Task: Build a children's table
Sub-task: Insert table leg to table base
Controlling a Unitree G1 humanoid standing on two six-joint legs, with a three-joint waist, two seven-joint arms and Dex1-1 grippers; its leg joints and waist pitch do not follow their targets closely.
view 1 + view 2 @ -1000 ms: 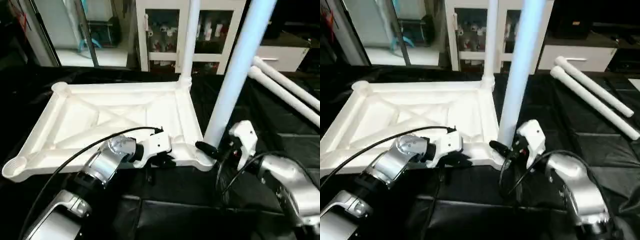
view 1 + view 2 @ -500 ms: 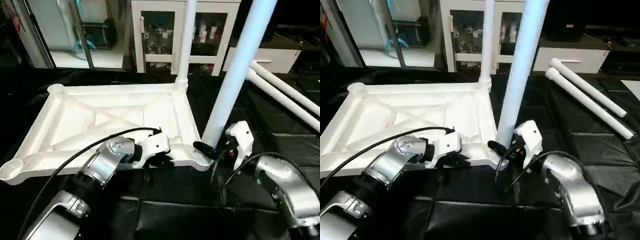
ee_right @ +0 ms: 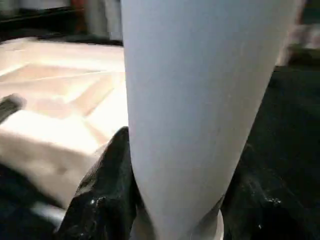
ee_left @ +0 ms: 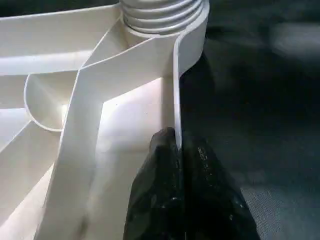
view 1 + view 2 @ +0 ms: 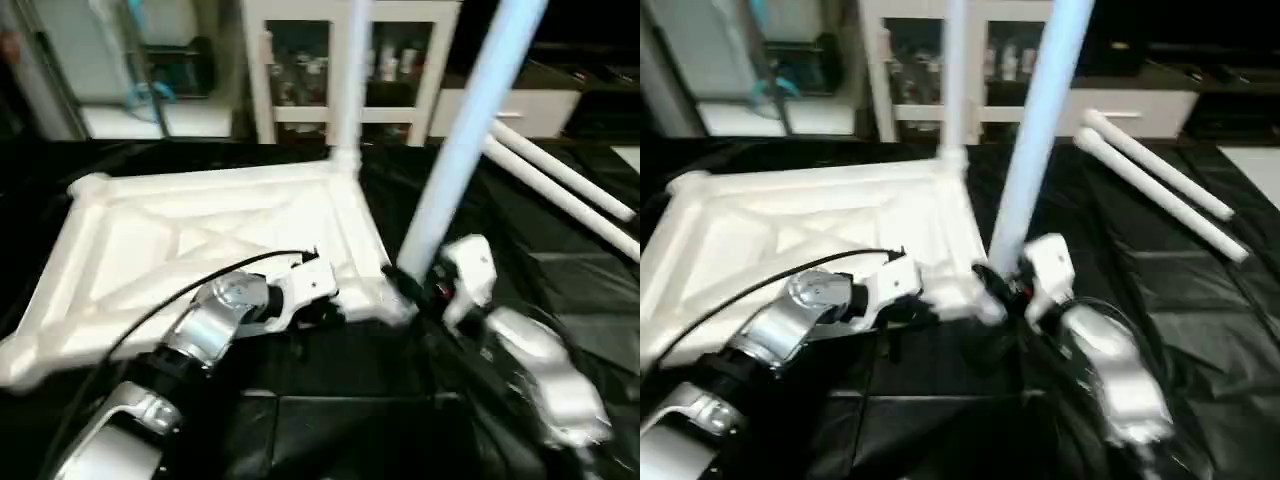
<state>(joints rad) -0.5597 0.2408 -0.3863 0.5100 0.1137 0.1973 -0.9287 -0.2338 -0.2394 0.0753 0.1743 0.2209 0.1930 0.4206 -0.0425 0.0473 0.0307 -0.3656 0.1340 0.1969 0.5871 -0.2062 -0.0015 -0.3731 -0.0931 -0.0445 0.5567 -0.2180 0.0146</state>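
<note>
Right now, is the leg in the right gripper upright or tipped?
Upright: the leg stands up from the near corner socket, gripped by the right gripper.

The two head views look forward and down from above the robot's silver forearms, set slightly apart sideways (the scene sits a little further left in the right eye's picture). Both take in the upturned tabletop on the black-covered work table, the upright leg and a cabinet beyond. The left wrist view looks along the left gripper from very close, at the tabletop's thin edge wall and a corner socket. The right wrist view sits close against the same upright leg, flanked by the right gripper, with the tabletop behind.
</note>
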